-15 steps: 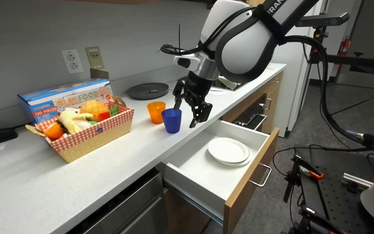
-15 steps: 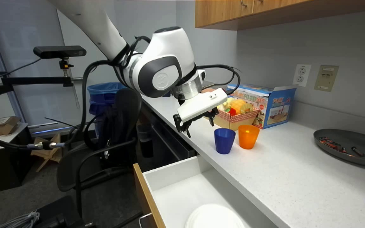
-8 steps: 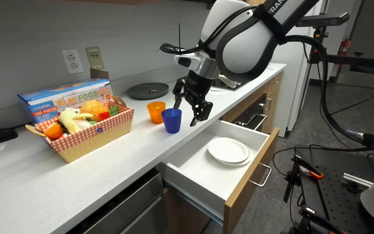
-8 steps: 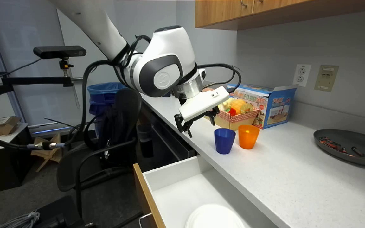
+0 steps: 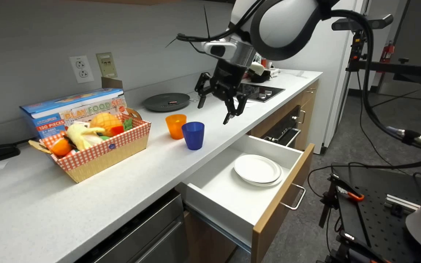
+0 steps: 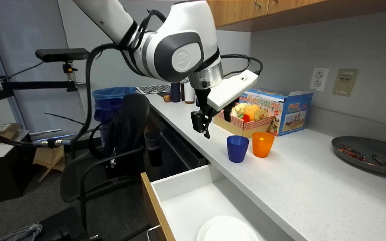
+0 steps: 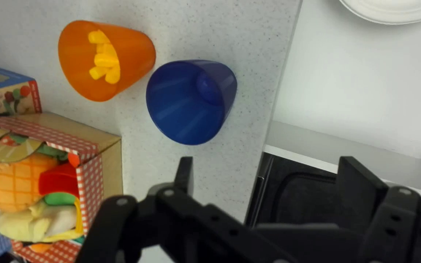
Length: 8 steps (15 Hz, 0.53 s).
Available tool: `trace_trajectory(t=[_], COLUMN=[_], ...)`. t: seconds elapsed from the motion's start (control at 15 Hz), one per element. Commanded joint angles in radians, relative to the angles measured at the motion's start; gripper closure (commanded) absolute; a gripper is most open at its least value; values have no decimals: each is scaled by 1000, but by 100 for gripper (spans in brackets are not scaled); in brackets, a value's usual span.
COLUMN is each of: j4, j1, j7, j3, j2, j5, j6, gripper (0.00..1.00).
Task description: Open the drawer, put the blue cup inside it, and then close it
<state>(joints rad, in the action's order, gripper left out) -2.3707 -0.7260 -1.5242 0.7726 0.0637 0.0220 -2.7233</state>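
Observation:
The blue cup point(image 5: 193, 137) stands upright on the countertop close to its front edge, in both exterior views. Looking into it from the wrist view, I see the blue cup point(image 7: 185, 106) has nothing inside. My gripper point(image 5: 213, 114) hangs in the air above the counter, higher than the cup and apart from it. Its fingers point(image 7: 358, 193) are spread wide with nothing between them. The drawer point(image 5: 283, 208) is pulled out, its wood front and bar handle standing well away from the counter. White plates point(image 5: 257, 168) lie on the drawer's white floor.
Beside the blue cup is an orange cup point(image 7: 133, 54) holding yellow pieces. A checked basket point(image 5: 108, 149) of play food and its box point(image 5: 82, 109) stand further along the counter. A dark pan point(image 6: 374, 155) lies near the wall. A cabinet point(image 6: 240, 15) hangs above.
In the last half second my gripper has risen and tilted, shifting toward the wall side in an exterior view. Its fingers stay spread. Cups, drawer and plates have not moved.

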Motion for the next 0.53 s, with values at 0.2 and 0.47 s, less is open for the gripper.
trace_trajectory(t=[0.2,0.47], j4=[39,59], j1=[203,323], j7=[-224,-282], j3=[-199,-314], j2=[33,34], j5=[49,48], j6=[176,234], gripper=[0,0])
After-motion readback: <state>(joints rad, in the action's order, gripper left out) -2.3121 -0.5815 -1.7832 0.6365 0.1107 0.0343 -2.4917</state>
